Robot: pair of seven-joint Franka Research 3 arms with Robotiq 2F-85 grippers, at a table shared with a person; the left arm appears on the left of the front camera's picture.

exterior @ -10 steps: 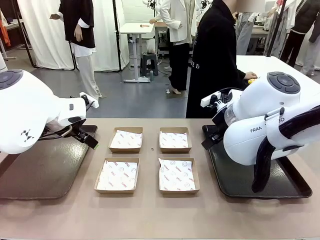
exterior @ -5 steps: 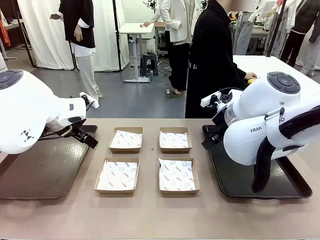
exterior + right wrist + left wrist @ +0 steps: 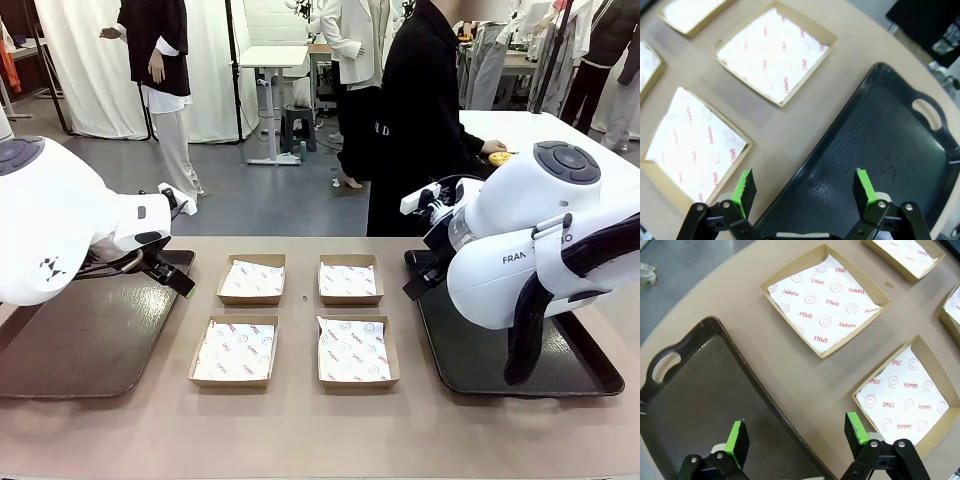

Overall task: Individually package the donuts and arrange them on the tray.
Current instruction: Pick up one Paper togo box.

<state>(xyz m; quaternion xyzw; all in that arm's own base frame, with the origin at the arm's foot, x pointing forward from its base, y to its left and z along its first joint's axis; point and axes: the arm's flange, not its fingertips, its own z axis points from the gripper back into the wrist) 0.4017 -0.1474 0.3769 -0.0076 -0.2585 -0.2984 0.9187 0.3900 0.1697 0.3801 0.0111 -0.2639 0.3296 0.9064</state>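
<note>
By the person's hand [image 3: 493,148] on the white table behind, a small yellow thing [image 3: 500,158] lies; it may be one of the donuts. One dark tray [image 3: 70,345] lies at the table's left and another tray [image 3: 480,360] at the right. My left gripper [image 3: 178,279] hangs over the left tray's inner edge; in the left wrist view the left gripper [image 3: 797,432] is open with nothing between its green pads. Over the right tray's inner edge, the right gripper [image 3: 805,187] is also open with nothing in it.
Several shallow cardboard boxes lined with printed paper stand in a square between the trays, such as the far-left box [image 3: 249,298] and the near-right box [image 3: 358,381]. The person in black stands at the far edge. Bare tabletop runs along the near side.
The person at the far side has shifted a little to the left and drawn the hand slightly up. Neither arm has moved.
</note>
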